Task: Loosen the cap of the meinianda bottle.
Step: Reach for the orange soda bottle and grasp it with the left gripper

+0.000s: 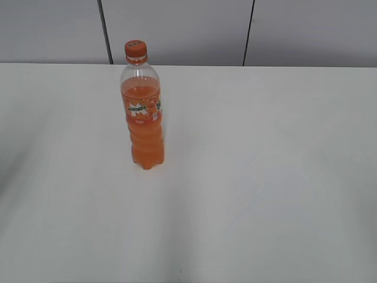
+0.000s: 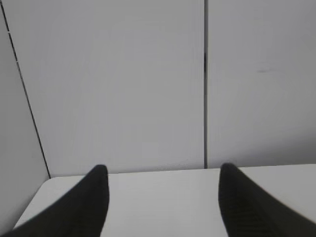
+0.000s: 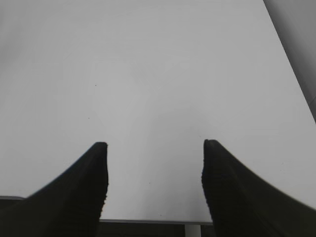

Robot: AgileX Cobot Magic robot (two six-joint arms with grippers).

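Note:
The meinianda bottle (image 1: 144,115) stands upright on the white table (image 1: 265,177), left of centre and toward the back. It holds orange liquid and has an orange label. The orange cap (image 1: 135,50) sits on its neck. Neither gripper shows in the exterior view. My left gripper (image 2: 163,173) is open and empty, facing the back wall over the table's far edge. My right gripper (image 3: 154,144) is open and empty above bare table near its front edge. The bottle is out of view in both wrist views.
Grey wall panels (image 1: 177,29) with dark seams stand behind the table. The table's front edge (image 3: 148,220) and a white leg show low in the right wrist view. The table's left corner (image 2: 44,185) shows in the left wrist view.

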